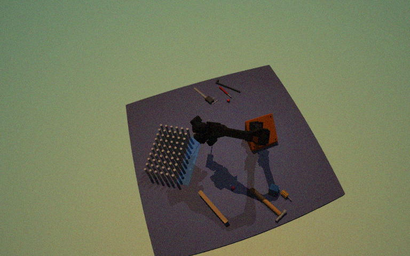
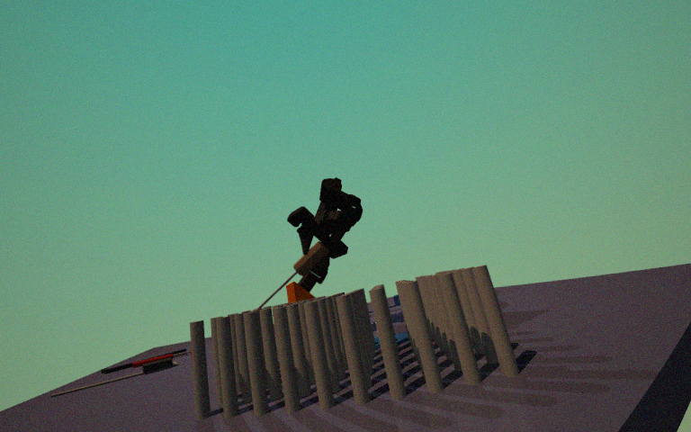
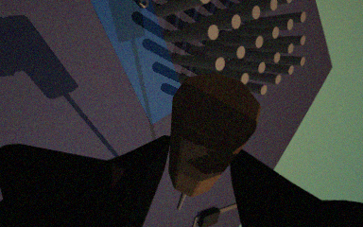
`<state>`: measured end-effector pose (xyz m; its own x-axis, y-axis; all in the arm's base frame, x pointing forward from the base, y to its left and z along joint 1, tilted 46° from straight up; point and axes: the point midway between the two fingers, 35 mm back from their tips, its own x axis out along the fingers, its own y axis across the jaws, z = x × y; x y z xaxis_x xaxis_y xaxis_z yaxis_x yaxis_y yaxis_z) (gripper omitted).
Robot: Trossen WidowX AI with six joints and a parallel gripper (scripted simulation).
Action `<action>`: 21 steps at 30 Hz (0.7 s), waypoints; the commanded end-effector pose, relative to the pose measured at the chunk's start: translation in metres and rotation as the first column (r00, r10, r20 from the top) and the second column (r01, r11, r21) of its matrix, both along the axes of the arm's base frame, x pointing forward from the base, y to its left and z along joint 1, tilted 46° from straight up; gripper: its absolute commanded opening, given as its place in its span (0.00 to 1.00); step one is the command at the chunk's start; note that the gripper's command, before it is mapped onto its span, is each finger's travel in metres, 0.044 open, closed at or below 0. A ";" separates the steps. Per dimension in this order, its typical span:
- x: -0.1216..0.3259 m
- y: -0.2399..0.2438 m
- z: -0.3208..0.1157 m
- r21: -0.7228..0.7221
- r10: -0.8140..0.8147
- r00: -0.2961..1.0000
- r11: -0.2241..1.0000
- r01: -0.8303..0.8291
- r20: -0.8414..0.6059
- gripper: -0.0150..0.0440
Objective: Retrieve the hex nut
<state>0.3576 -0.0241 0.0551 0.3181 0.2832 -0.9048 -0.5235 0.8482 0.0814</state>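
My gripper [image 2: 319, 248] [image 3: 200, 148] is shut on the wooden handle [image 2: 309, 260] [image 3: 215, 111] of a tool. Its thin rod [image 2: 277, 290] slants down and left in the exterior view; only a short bit of the rod [image 3: 181, 201] shows in the wrist view. The hook end is hidden. The hand is above and in front of the standing spacers [image 1: 171, 158] [image 2: 389, 351] [image 3: 213, 32], near the blue taped strip [image 1: 190, 170] [image 3: 161, 106]. The visible spacers stand. A tiny light thing [image 3: 143, 4] shows by the strip at the wrist view's top edge; I cannot tell whether it is the nut.
A wooden bar [image 1: 213, 207], a hammer [image 1: 270, 206], a blue block [image 1: 273, 190] and a yellow-handled piece [image 1: 284, 193] lie on one side. A flat-headed tool [image 1: 209, 98], a red tool [image 1: 223, 90] and a black rod [image 1: 230, 87] lie on the other. The arm's base is orange [image 1: 271, 124].
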 end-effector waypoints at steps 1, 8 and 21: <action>0.008 -0.021 -0.005 0.015 -0.118 0.993 0.993 0.118 -0.016 0.25; 0.015 -0.055 -0.017 0.012 -0.271 0.962 0.962 0.272 -0.043 0.25; 0.014 -0.086 -0.041 0.101 -0.598 0.776 0.775 0.623 -0.199 0.25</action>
